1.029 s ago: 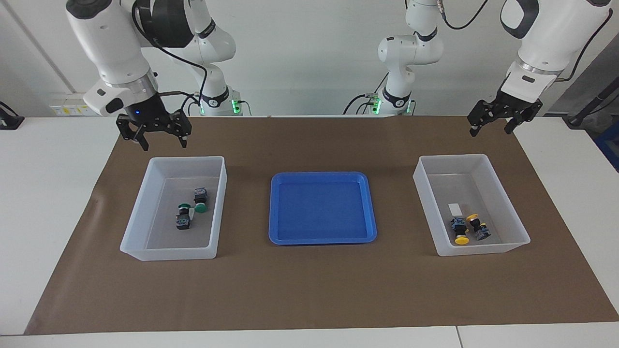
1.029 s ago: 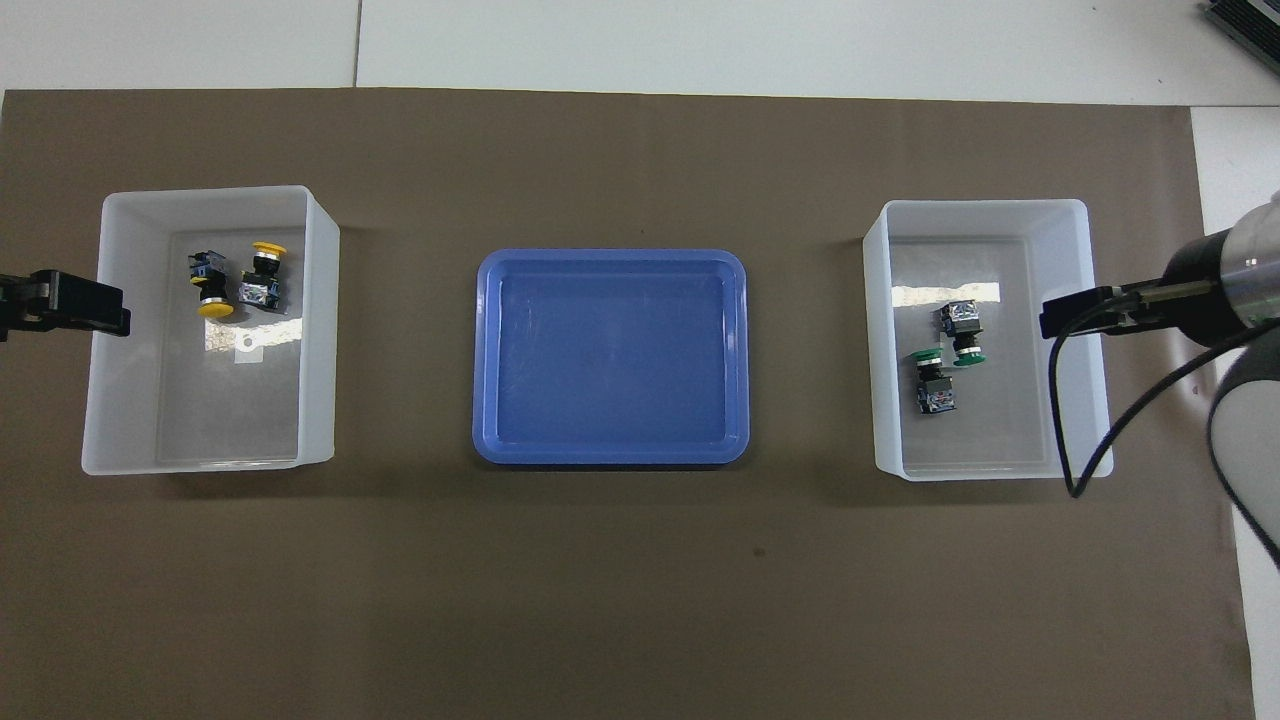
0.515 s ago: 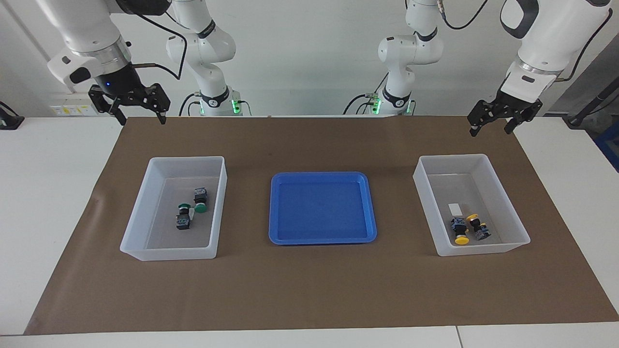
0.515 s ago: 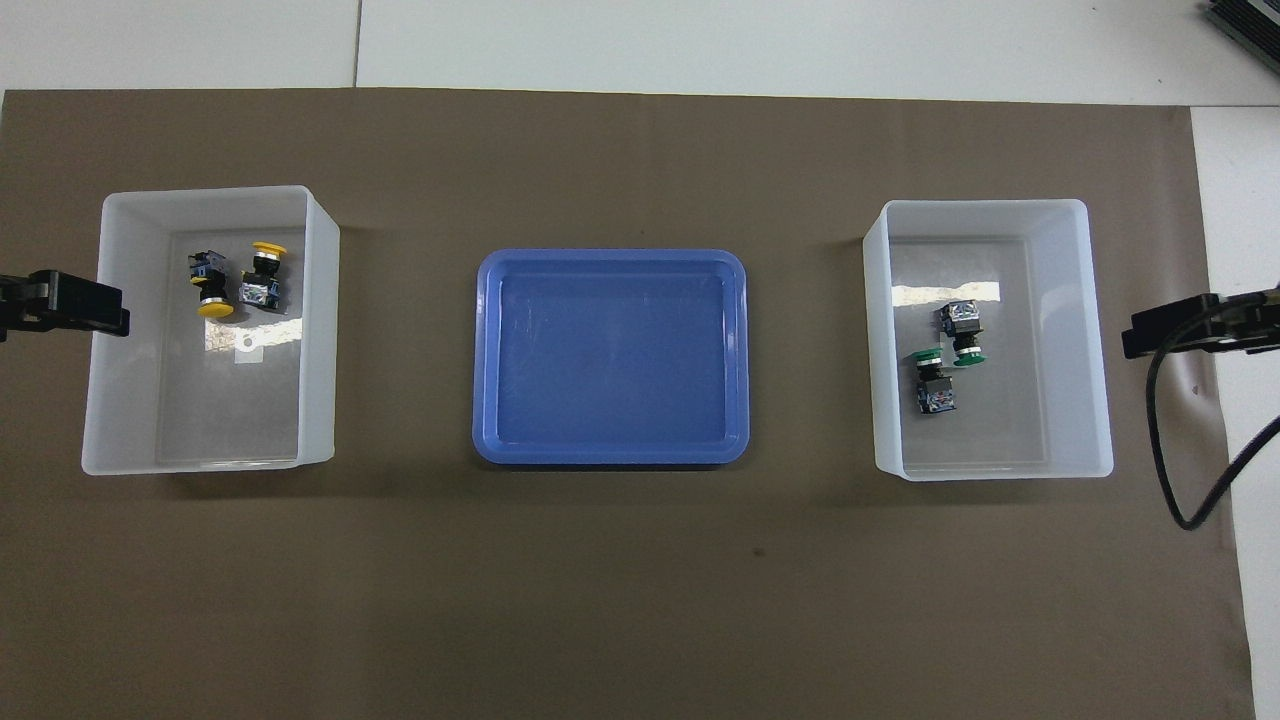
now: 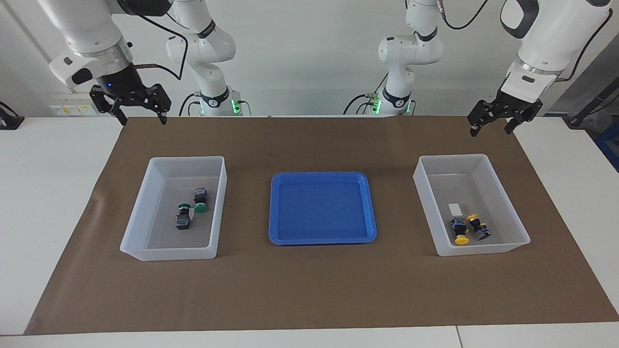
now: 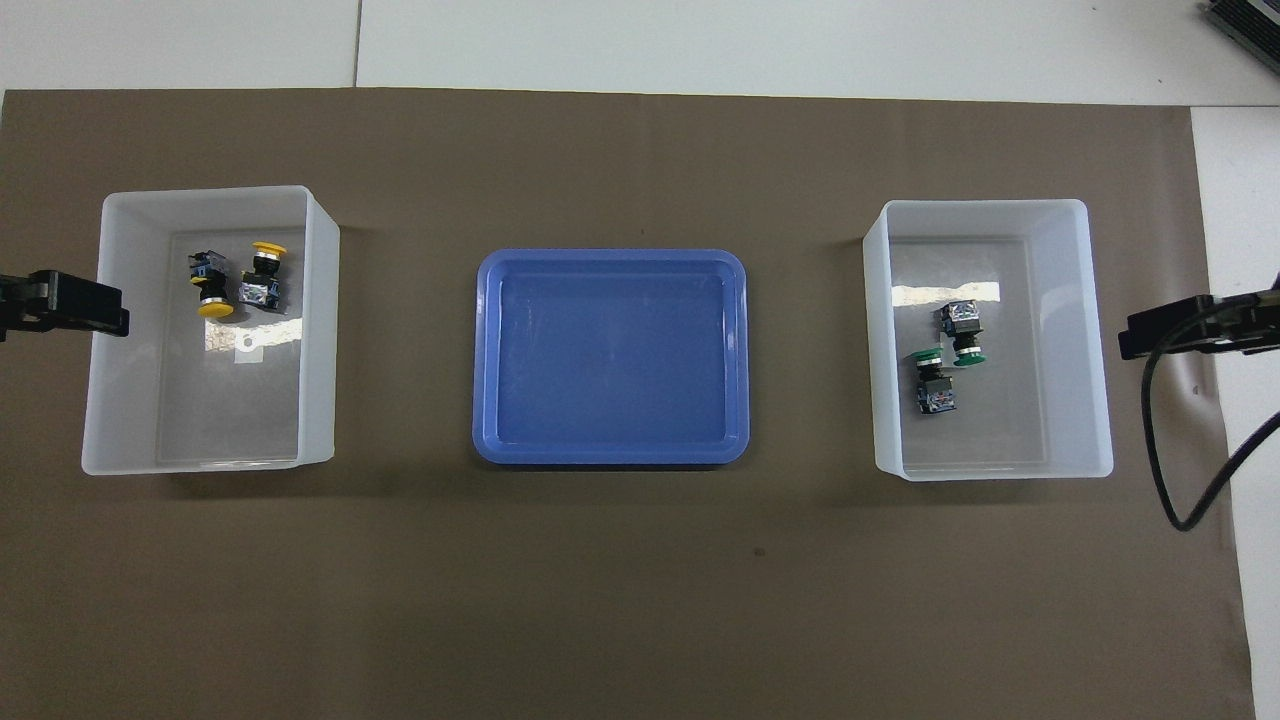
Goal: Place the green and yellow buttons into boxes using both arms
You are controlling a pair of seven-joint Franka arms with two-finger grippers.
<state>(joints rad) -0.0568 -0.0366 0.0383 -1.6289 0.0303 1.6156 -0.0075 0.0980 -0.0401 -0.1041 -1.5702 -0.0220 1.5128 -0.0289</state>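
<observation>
Two green buttons (image 5: 199, 199) (image 5: 184, 216) lie in the box (image 5: 186, 158) toward the right arm's end; overhead they show as green buttons (image 6: 962, 330) (image 6: 933, 380) in that box (image 6: 980, 205). Two yellow buttons (image 5: 459, 231) (image 5: 476, 226) lie in the other box (image 5: 452, 157), seen from above as yellow buttons (image 6: 208, 285) (image 6: 263, 275) in the box (image 6: 205, 192). My right gripper (image 5: 141, 116) (image 6: 1150, 338) hangs open and empty over the mat's corner by the robots. Over the mat's edge at the left arm's end, my left gripper (image 5: 490, 129) (image 6: 100, 308) is open and empty.
A shallow blue tray (image 5: 319, 175) (image 6: 610, 256) with nothing in it sits between the two boxes. A brown mat (image 5: 309, 290) covers the white table, and the arms' bases stand at the table's edge.
My right gripper rose and drew back from over the green buttons' box to the mat's corner, then held still. The left gripper and all buttons stayed put.
</observation>
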